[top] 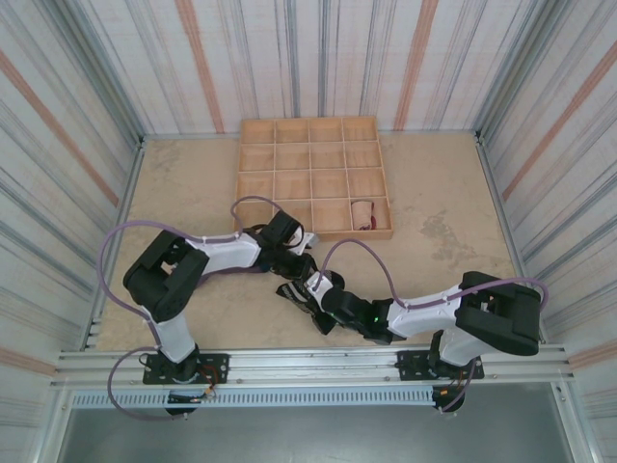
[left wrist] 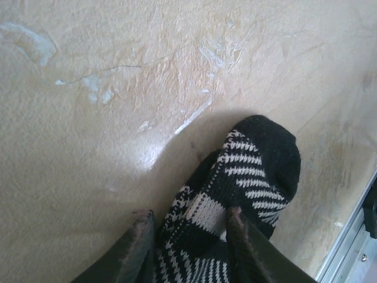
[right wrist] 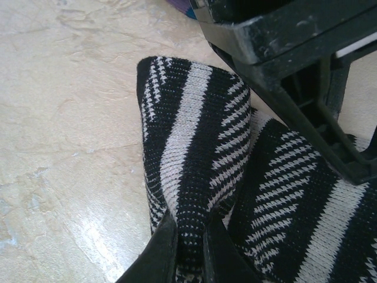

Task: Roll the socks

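Note:
The black-and-white striped sock [left wrist: 247, 177] lies on the tan table top where the two arms meet [top: 292, 290]. My left gripper [left wrist: 188, 233] straddles it from above, with the fabric filling the gap between both fingers and the dark toe pointing away. A raised fold of the same sock [right wrist: 194, 135] is pinched tight in my right gripper [right wrist: 189, 236]. A rolled peach sock [top: 363, 214] sits in a front-right cell of the wooden grid tray [top: 314, 126]. A sliver of purple sock [right wrist: 179, 5] peeks in at the top edge of the right wrist view.
The left gripper's black body [right wrist: 294, 59] hangs close over the sock, right beside my right fingers. An aluminium rail [left wrist: 347, 247] runs along the table's near edge. Striped walls close in the table on three sides.

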`<state>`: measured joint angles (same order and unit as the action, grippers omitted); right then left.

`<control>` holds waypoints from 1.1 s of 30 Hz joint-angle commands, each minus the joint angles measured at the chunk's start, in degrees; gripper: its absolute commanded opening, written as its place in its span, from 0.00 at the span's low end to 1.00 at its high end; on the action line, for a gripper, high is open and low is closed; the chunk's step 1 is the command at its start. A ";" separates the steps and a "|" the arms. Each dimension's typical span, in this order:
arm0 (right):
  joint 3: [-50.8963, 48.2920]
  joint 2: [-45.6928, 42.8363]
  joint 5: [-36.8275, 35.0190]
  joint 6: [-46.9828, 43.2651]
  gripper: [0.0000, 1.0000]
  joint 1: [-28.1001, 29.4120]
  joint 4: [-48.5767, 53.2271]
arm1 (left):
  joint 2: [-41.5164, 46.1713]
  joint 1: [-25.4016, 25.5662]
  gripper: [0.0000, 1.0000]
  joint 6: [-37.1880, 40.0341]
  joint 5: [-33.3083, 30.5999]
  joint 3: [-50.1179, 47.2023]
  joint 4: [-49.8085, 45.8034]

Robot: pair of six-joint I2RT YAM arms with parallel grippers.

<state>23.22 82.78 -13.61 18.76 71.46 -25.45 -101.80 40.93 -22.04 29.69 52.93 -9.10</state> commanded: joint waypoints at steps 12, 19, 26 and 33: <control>-1.82 -1.32 1.75 1.31 0.00 -1.60 4.36 | -2.64 3.03 0.00 -5.62 -17.00 -1.46 -6.60; -3.62 -3.00 13.86 4.71 0.00 -8.82 3.31 | 2.33 0.42 0.00 -8.97 -20.90 -2.79 -8.18; -0.48 3.71 26.15 9.30 0.00 -17.12 4.00 | 1.70 -1.09 0.00 -10.54 -22.07 -2.67 -7.58; 3.39 12.41 35.09 16.95 0.00 -25.27 4.03 | 0.24 -1.70 0.00 -11.72 -23.91 -0.77 -8.43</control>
<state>27.20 90.52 18.31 30.13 48.58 -29.08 -99.31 39.68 -32.47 10.44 52.77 -10.72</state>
